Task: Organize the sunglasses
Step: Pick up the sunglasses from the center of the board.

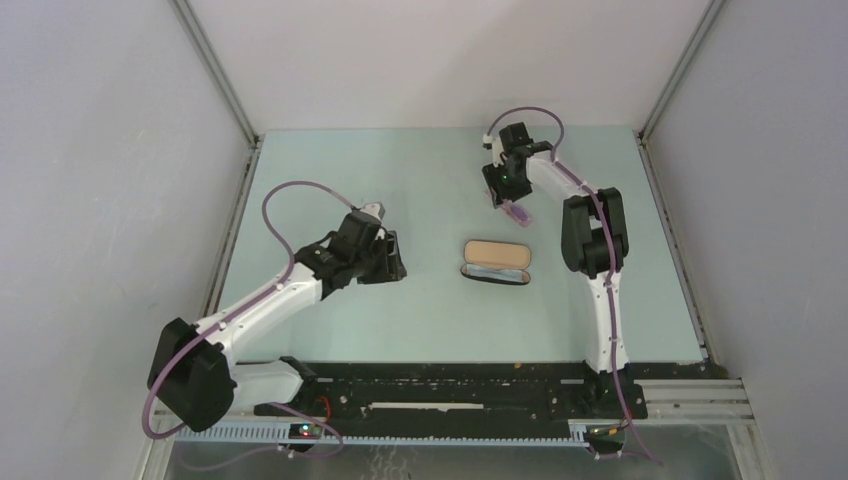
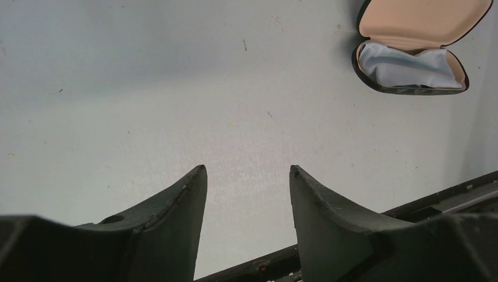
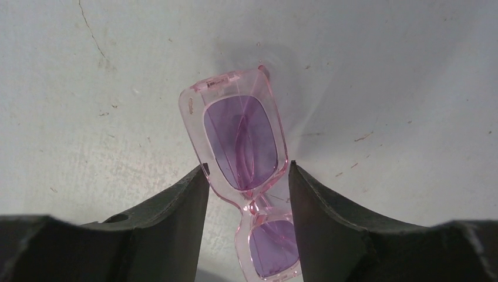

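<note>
Right gripper is straddling the pink sunglasses near the bridge, far right on the table; it is not clamping them yet. Left gripper is hovering, fingers apart. Only the left wrist and top external views are showing a blue cloth inside the open case.

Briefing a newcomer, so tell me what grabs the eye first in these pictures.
The pink translucent sunglasses with purple lenses, sitting between the right claw's fingers toward the far right of the table. Next, the open black oblong case with tan lining mid-table, a light blue cloth inside it. The left claw hangs open, empty.
</note>
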Robot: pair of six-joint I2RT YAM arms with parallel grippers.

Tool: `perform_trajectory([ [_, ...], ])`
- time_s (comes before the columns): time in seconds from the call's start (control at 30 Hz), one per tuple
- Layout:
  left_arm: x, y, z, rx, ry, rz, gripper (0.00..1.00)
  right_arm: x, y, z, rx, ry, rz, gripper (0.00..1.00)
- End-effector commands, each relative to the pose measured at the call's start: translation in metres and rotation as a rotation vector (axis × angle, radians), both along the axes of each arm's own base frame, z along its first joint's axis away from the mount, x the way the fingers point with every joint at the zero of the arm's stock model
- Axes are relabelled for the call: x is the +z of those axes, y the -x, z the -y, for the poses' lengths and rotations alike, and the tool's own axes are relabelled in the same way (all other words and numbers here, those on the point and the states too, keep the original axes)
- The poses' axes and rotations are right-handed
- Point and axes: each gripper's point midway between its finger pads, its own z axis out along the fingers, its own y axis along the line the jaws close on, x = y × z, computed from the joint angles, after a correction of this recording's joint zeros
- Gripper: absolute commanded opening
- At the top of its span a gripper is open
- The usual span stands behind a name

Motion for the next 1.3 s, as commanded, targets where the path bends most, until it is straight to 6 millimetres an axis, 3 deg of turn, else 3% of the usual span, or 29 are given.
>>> perform_trajectory([
  [0.0,0.003,0.003,-0.002,0.009,0.004,0.018,0.59,0.004,-0.006,-0.006,0.008,-0.016,0.008,0.61],
  [0.37,0.004,0.004,-0.002,0.008,0.005,0.019,0.59,-0.006,0.002,-0.005,0.006,0.004,-0.034,0.62],
  [0.57,0.002,0.004,-0.003,0.009,0.000,0.017,0.59,-0.006,0.004,-0.003,-0.008,0.000,-0.042,0.55],
  [0.8,0.002,0.004,-0.002,0.007,0.000,0.017,0.59,0.007,0.004,-0.002,-0.028,-0.008,-0.013,0.45],
  [1.27,0.005,0.001,0.003,-0.009,0.007,0.019,0.59,0.055,-0.001,0.005,-0.194,-0.116,0.092,0.23],
])
